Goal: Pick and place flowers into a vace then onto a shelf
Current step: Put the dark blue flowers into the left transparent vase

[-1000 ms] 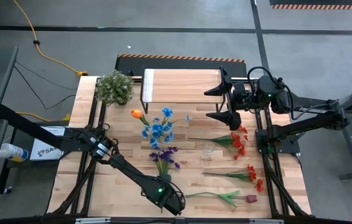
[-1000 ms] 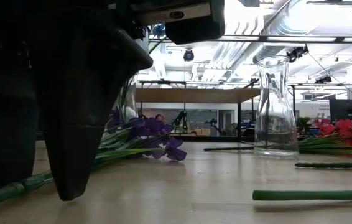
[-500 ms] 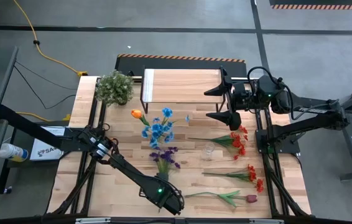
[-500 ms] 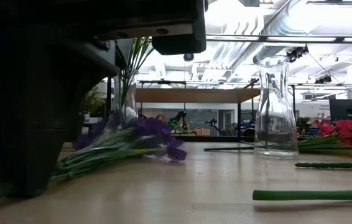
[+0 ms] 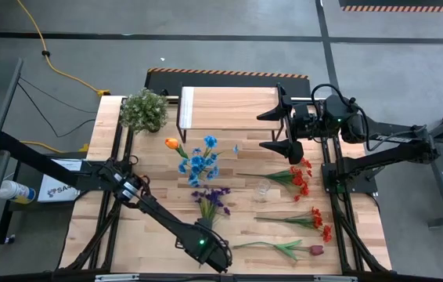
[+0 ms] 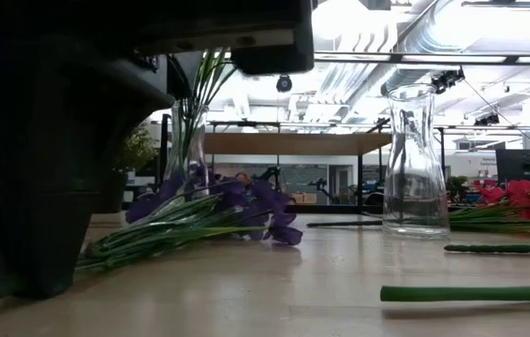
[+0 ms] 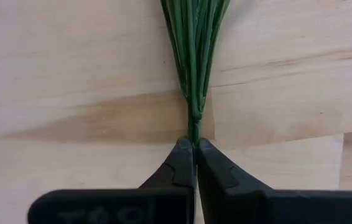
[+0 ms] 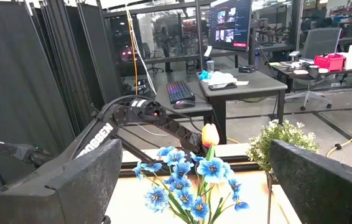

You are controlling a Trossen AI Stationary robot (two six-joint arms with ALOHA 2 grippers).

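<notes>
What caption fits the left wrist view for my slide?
Left gripper, jaws shut on the green stems of a flower bunch lying on the wooden table.

A bushy green plant (image 5: 144, 110) sits at the table's (image 5: 159, 243) far corner. A yellow cable (image 5: 53, 66) lies on the floor.

text: "sa", cut off | on: white label (image 5: 55, 189) beside table's left edge

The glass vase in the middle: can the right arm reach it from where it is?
Probably yes. The right gripper hangs open by the shelf, holding nothing, and the glass vase stands uncovered nearby. The red flowers lie beside the vase, not over it.
</notes>
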